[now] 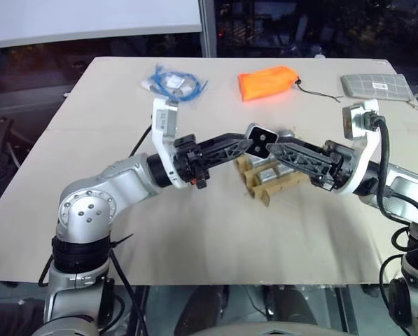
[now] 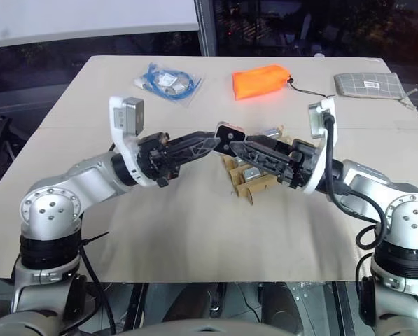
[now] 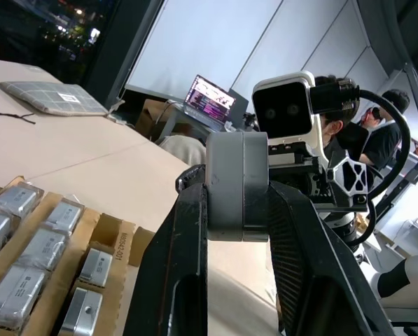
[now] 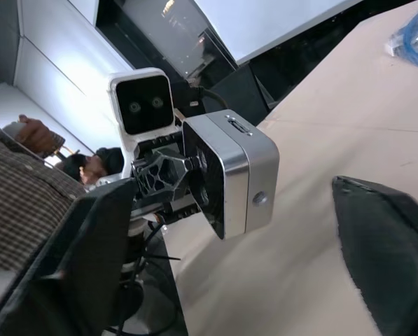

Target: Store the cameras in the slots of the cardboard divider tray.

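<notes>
Both arms meet mid-table. Left gripper (image 1: 249,145) clamped on a camera (image 1: 261,139), held up above the cardboard divider tray (image 1: 268,183). Right gripper (image 1: 279,150) tips right at the camera's right side, jaws apart. Tray slots hold more silver cameras. Far side, left to right: blue cable bag (image 1: 172,83), orange pouch (image 1: 267,81), grey checked pouch (image 1: 377,87).
</notes>
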